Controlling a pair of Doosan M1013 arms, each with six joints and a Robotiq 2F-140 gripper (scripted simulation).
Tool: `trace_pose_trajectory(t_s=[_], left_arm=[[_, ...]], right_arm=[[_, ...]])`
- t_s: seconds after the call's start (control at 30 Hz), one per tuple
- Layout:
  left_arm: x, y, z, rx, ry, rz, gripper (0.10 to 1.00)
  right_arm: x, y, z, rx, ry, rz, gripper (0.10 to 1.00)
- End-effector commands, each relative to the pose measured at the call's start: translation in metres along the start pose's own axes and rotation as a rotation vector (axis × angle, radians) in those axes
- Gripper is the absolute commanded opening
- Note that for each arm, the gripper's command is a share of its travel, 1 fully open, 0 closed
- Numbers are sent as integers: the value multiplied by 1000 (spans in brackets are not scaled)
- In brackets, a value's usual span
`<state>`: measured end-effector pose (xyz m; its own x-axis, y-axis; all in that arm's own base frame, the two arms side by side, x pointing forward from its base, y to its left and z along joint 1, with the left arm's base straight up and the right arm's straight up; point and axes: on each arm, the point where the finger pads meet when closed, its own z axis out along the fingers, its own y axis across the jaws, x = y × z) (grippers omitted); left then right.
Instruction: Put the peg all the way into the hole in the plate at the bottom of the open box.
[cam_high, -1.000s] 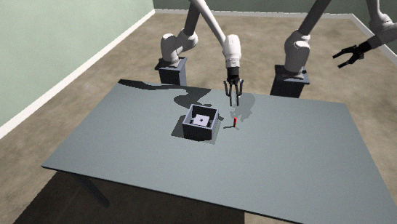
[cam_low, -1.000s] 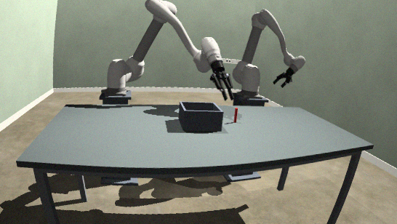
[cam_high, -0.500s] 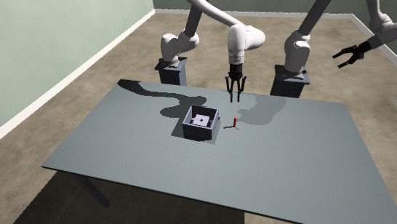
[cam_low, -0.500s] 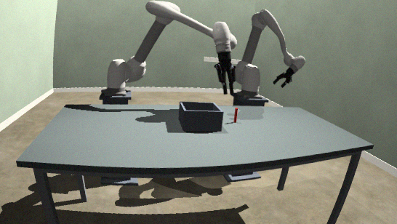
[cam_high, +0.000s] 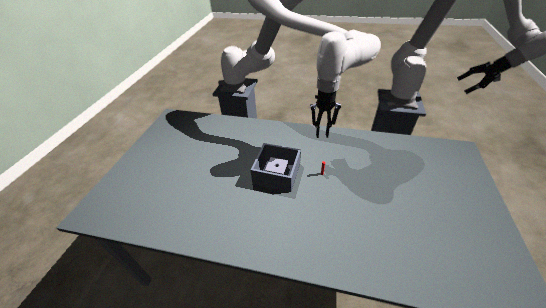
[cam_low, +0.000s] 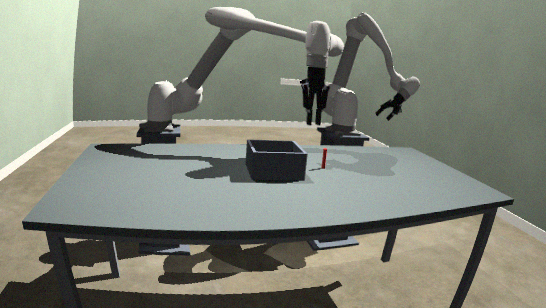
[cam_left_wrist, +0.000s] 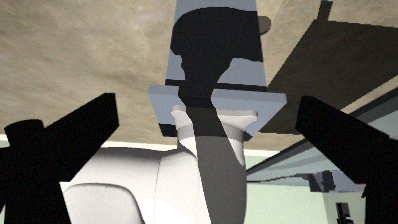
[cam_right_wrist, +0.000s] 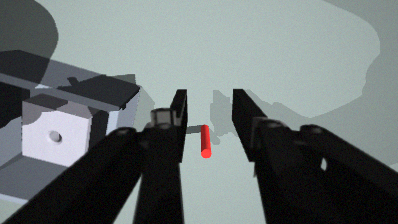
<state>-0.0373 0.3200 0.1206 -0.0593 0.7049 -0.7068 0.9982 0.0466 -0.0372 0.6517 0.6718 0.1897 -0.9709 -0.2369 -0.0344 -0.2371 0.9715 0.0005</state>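
No readable text, labels, numbers or signs appear anywhere.
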Motion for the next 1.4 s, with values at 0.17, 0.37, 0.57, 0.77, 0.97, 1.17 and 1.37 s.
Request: trace_pose_trajectory(t_s=[0.17,0.37,0.57,0.77,0.97,1.17,1.37], left_arm=[[0,0,0,0,1,0,1000],[0,0,0,0,1,0,1000],[0,0,0,0,1,0,1000],[0,0,0,0,1,0,1000],[0,0,0,0,1,0,1000],[0,0,0,0,1,0,1000],[0,0,0,0,1,0,1000]], right_arm=[[0,0,-4,-1,29,0,327],[-2,0,-4,-1,33,0,327],[-91,0,35,-1,33,0,327],[-98,0,39,-1,33,0,327],[-98,0,41,-1,33,0,327],[-97,0,55,-1,33,0,327],[-97,0,70,-1,33,0,327]])
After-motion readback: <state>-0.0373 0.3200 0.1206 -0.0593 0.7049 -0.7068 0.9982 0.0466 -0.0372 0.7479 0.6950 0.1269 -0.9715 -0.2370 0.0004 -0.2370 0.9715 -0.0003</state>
